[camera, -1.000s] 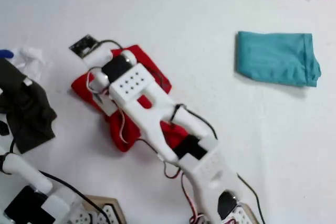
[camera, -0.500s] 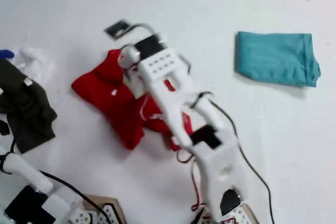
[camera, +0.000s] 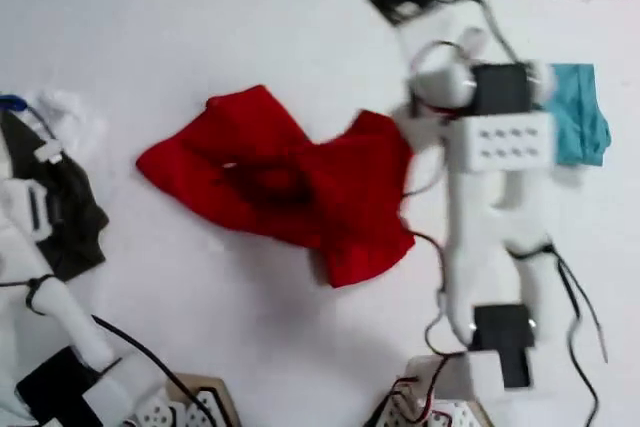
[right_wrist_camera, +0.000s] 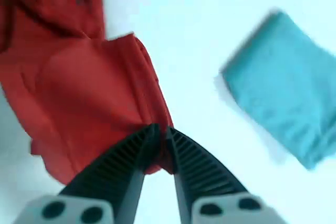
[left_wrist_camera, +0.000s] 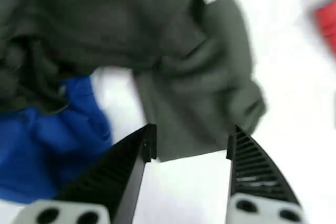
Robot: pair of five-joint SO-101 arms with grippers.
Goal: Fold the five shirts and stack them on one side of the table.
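A red shirt (camera: 290, 187) lies spread and rumpled across the middle of the table. My right gripper (right_wrist_camera: 160, 132) is shut on its edge (right_wrist_camera: 152, 114), on the side nearest the folded teal shirt (right_wrist_camera: 283, 82). In the high view the right arm (camera: 495, 142) stretches from the near edge and covers part of that teal shirt (camera: 580, 117). At the table's left end my left gripper (left_wrist_camera: 189, 145) hangs open just above a crumpled dark grey shirt (left_wrist_camera: 157, 51), with nothing between its fingers. A blue shirt (left_wrist_camera: 47, 150) lies beside the grey one.
The dark grey shirt (camera: 70, 207) is heaped at the left edge with a white cloth (camera: 65, 112) behind it. The left arm (camera: 30, 217) rises over that heap. Cables trail along the near edge by the arm bases. Bare white tabletop (camera: 250, 37) lies behind the red shirt.
The right arm has swung from the left of the red shirt to the right, pulling its edge toward the teal shirt and spreading it. The left arm has come in over the grey shirt.
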